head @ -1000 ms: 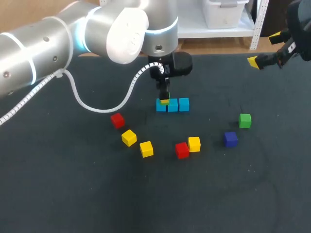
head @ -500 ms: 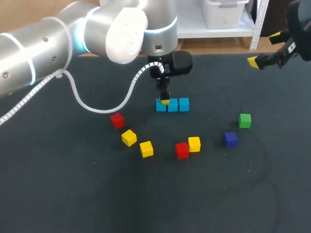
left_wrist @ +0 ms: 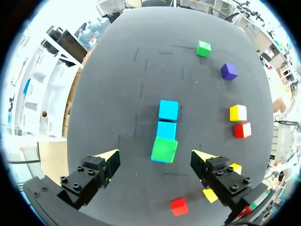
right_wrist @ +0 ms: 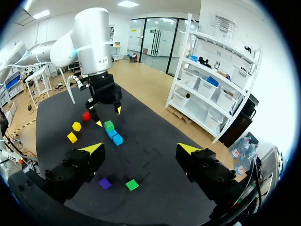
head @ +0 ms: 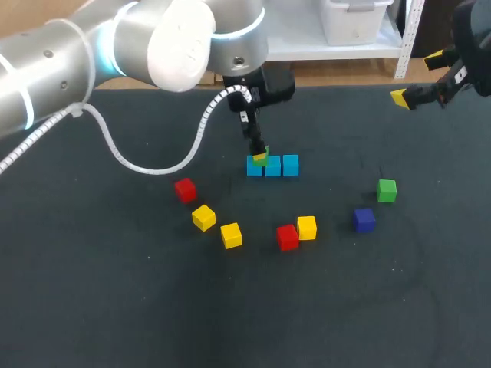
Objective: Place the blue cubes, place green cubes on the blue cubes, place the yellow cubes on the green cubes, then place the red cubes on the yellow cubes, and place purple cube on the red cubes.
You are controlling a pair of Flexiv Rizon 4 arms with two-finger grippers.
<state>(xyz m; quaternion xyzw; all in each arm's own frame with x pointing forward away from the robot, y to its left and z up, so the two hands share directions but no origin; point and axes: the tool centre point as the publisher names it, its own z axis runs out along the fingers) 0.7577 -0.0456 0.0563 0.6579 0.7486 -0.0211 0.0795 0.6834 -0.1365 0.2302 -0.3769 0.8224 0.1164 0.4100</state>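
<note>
Dark table (head: 115,307). Landmark is the blue row (head: 272,165): three light blue cubes slightly apart in a line near the table's middle.

- Left arm (head: 92,46) comes in over the far left, its wrist above and behind the row.
- Left gripper (left_wrist: 155,157) is just above the row's left end, fingers spread wide and released, gripping nothing.
- Right gripper (head: 418,77) is well apart from the row, off to its far right. Its fingers are also spread and it holds nothing.
- Green cube (left_wrist: 164,149) sits across the row's left end and middle cubes, slightly skewed and clear of both left fingers.
- A second green cube (head: 387,190) lies loose, well right of the row.
- Purple cube (head: 364,219) is right of the row and nearer the camera.
- Red cube (head: 288,237) touches a yellow cube (head: 307,227) in front of the row.
- Two yellow cubes (head: 231,234) (head: 203,217) lie front-left of the row.
- Another red cube (head: 185,189) is left of the row.
</note>
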